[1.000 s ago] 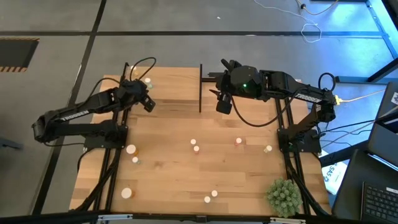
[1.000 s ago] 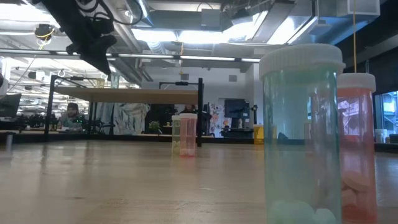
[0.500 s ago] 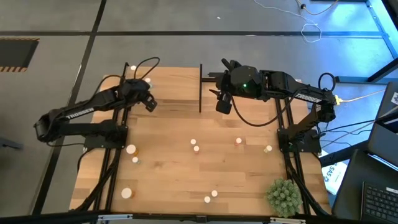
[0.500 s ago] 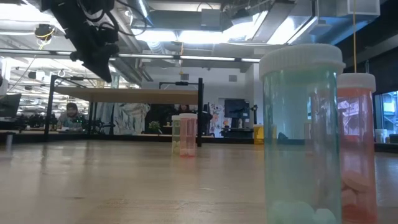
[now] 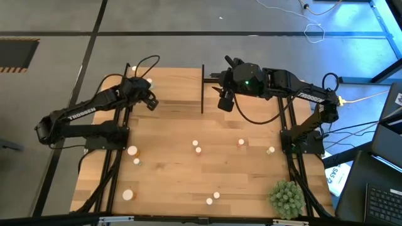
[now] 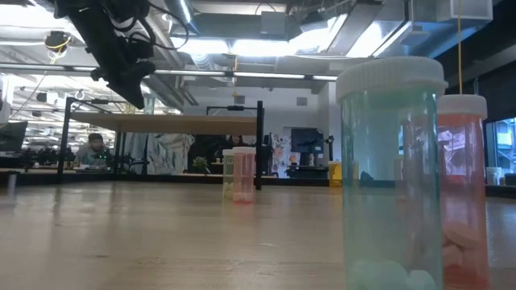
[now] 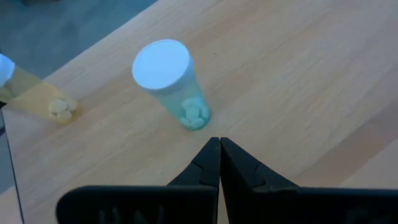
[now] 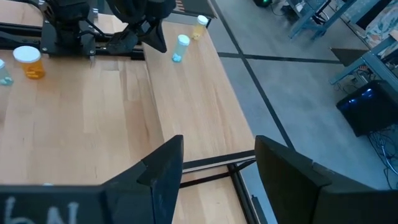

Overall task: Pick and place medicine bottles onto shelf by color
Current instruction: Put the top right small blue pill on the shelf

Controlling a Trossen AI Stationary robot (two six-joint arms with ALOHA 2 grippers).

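So the bottles nobody has dealt with yet are mostly scattered over the near half of the table (image 5: 169,182): a pair in the middle (image 5: 196,146), a reddish one (image 5: 240,143) a bit to the right of them, a pale one (image 5: 270,150) further right by the arm stand, plus a few down the left side and near the front edge. All of them stand upright, caps up, so the long axis is vertical and any grab looks like a top-down or side pinch on a standing cylinder. The shelf (image 5: 173,88) is at the far end, and a pale green bottle (image 7: 169,81) already stands there with a yellowish one (image 7: 31,93) just beside it. The left end effector (image 5: 149,100) hangs right over that spot, fingers pressed together with nothing in them, so I'd guess it isn't about to pick anything. The right end effector (image 5: 223,100) is up near the black post (image 5: 202,88) of the shelf, fingers spread and empty. From there the reddish bottle and the middle pair lie toward the front of the table, and the right arm looks nearer to those than the left.
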